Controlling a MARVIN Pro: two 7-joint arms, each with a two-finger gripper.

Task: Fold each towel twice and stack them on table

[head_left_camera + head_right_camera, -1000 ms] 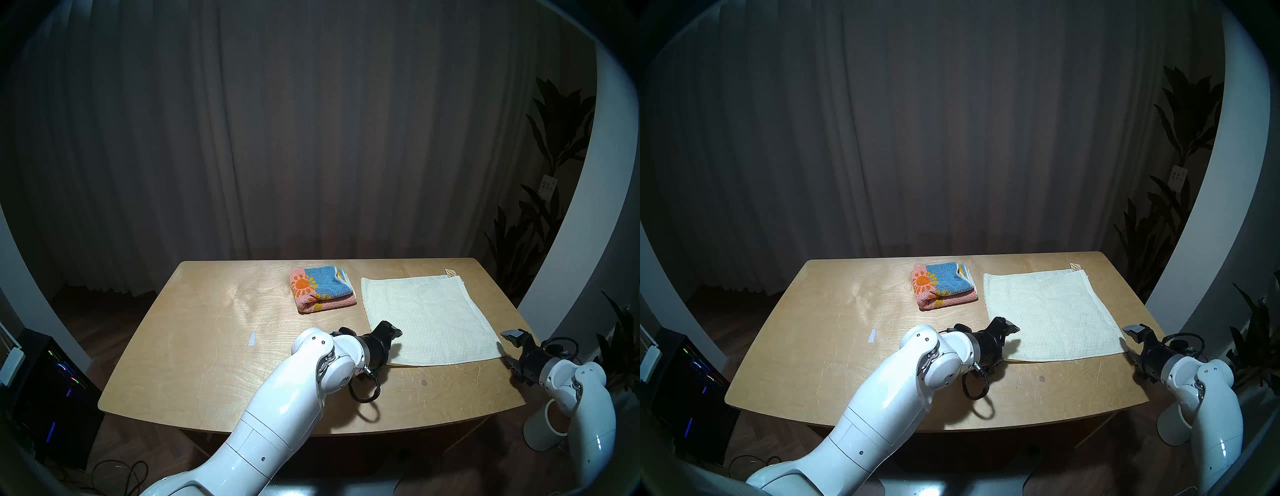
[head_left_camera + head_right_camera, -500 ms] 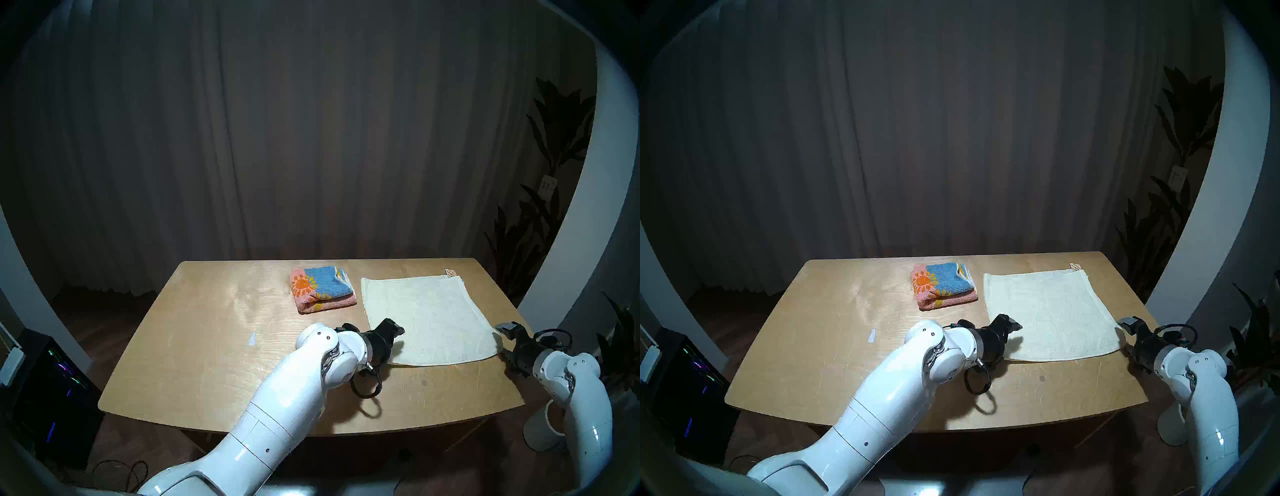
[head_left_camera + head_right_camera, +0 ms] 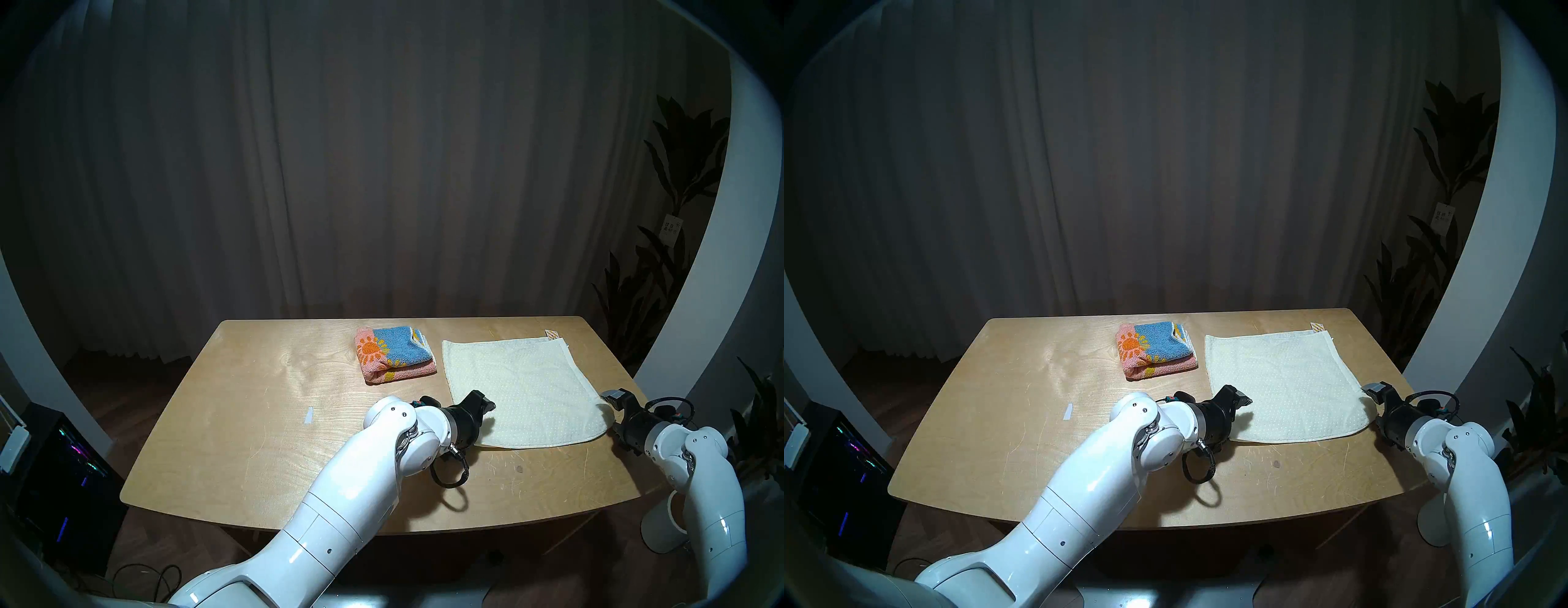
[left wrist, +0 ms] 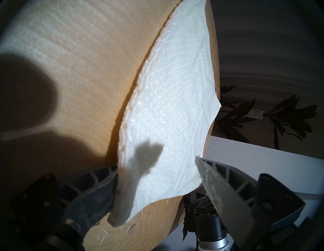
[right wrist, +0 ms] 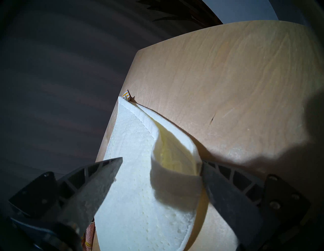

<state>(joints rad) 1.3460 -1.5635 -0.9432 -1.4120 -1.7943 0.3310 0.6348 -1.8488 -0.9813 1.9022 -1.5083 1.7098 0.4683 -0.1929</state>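
Left pincer [image 3: 478, 414] sits spread at the near-left corner of the cream towel [image 3: 522, 390], 1 finger [image 4: 98, 189] under the cloth edge and the other [image 4: 226, 184] above it; the corner lies between them, not yet pinched. Right pincer [image 3: 615, 414] is also spread, at the same towel's near-right corner, its fingers [image 5: 98, 182] on either side of a raised, curled flap of cloth. Neither pincer is clamped on anything.

The cream towel is a plain square terry cloth with tiny raised dots and a stitched hem, folded once into two layers and lying flat on the table [image 3: 254, 424] except for that lifted corner. A small orange-and-white striped tag [image 3: 551, 333] shows at its far-right corner.

The patterned towel [image 3: 394, 354], pink and blue with orange-yellow suns, lies folded into a thick small packet just beside the cream towel's far-left corner, apart from it. A short white tape mark [image 3: 309, 415] lies well left of the cream towel's near edge.

Compared with 1 second earlier, the right pincer has moved in from beyond the cream towel's corner to straddle it, and that corner, flat and pointed before, now looks rounded and lifted. The left pincer has hardly shifted.
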